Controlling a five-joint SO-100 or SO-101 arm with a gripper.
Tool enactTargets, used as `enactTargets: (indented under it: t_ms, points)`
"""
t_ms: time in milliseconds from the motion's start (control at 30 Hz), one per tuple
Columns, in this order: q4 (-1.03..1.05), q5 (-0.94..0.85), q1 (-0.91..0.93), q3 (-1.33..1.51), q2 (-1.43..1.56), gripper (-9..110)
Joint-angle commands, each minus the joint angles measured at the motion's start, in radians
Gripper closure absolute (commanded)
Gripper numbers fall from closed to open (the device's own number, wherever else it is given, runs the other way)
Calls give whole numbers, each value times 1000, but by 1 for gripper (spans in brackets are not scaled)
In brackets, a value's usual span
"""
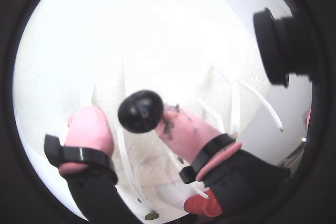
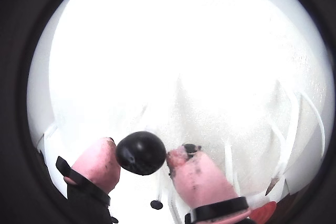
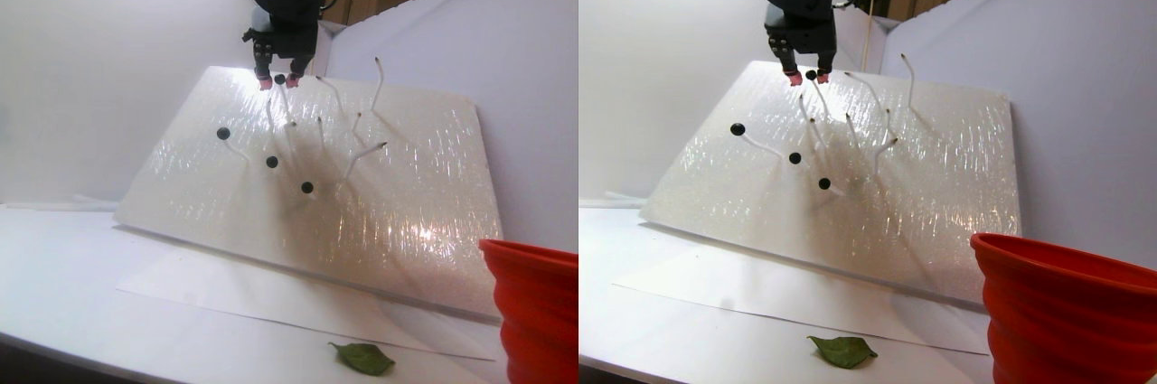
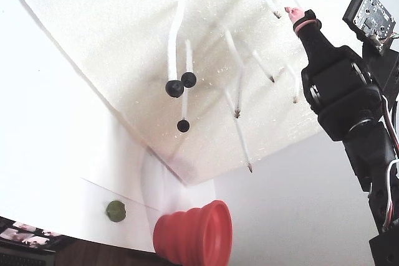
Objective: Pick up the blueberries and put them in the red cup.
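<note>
One blueberry point(image 1: 140, 110) sits between my pink fingertips at the top of the leaning white foam board point(image 3: 407, 194). In one wrist view my gripper point(image 1: 129, 114) shows the berry against the right finger and a thin gap at the left finger. In the other wrist view my gripper point(image 2: 140, 149) has the berry point(image 2: 140, 153) filling the space between the fingers. Three more blueberries point(image 3: 272, 162) sit on white stalks lower on the board. The red cup point(image 3: 533, 312) stands at the bottom right, far below my gripper point(image 3: 279, 83).
Several bare white stalks point(image 3: 362, 154) stick out of the board near my gripper. A green leaf point(image 3: 363, 359) lies on the white table in front of the board. White walls enclose the back and right. A pink fingertip point(image 4: 292, 12) and the cup point(image 4: 193, 241) show in the fixed view.
</note>
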Motion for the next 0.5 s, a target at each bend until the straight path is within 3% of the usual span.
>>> enactTargets:
  t_ms: [0,467]
  points:
    - [-35,11,2,-152,32,83]
    - [-84,9,9,-133,34,84]
